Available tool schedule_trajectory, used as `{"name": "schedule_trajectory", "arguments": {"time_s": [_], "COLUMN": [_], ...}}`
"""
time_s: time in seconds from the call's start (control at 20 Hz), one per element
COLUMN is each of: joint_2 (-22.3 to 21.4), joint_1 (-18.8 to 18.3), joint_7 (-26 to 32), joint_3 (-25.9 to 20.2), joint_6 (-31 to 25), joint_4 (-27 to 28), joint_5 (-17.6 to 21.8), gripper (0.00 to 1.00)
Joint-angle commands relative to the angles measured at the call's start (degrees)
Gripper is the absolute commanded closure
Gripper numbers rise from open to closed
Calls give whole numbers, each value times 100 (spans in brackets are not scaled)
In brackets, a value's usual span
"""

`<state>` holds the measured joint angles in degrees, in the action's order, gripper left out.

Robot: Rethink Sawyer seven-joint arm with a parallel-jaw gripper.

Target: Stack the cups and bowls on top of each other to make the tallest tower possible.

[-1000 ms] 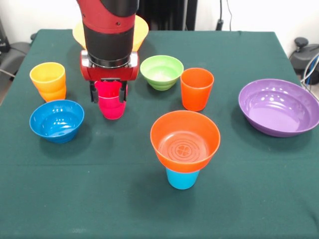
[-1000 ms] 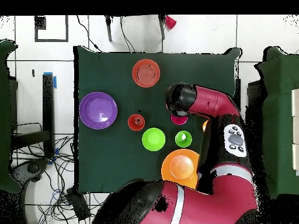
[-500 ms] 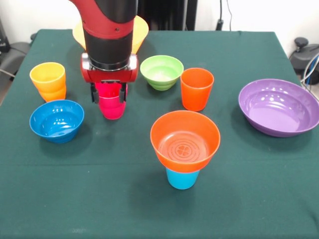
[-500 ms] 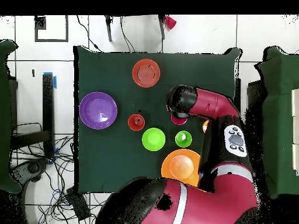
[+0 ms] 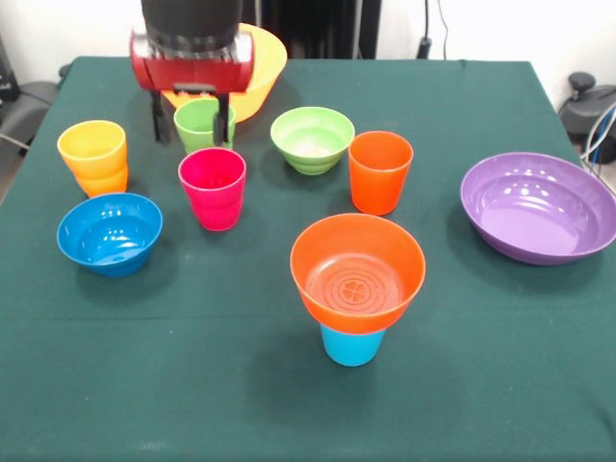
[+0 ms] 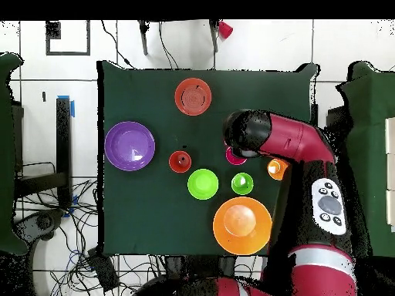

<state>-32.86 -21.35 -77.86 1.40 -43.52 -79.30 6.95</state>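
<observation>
A dark green cloth (image 5: 481, 106) covered the tabletop. The floor (image 6: 347, 42) around it was laid with white tiles with dark seams. Black cables (image 6: 73, 254) trailed over the tiles by one side of the tabletop. Blue tape (image 6: 72, 106) marked the floor on that side. A pale wall (image 5: 520, 29) stood behind, cables hanging against it.

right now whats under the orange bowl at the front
A light blue cup stands under the orange bowl, carrying it. Only the cup's lower part shows; its rim is covered by the bowl.
</observation>
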Motion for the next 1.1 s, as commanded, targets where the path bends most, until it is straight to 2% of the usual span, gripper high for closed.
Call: {"name": "schedule_trajectory", "arguments": {"time_s": [0.05, 0.2, 0.3, 0.55, 0.8, 1.1], "joint_2": [-424, -566, -616, -499, -517, -316], "joint_1": [-123, -187, -136, -247, -367, -450], "joint_7": [205, 324, 311, 302, 424, 346], "joint_3": [-434, -530, -431, -494, -526, -549], "joint_6": [-581, -569, -453, 14, 107, 376], "joint_4": [-312, -428, -482, -623, -671, -674], "joint_5": [120, 106, 255, 381, 476, 588], "gripper": [0, 0, 0, 0, 0, 0]}}
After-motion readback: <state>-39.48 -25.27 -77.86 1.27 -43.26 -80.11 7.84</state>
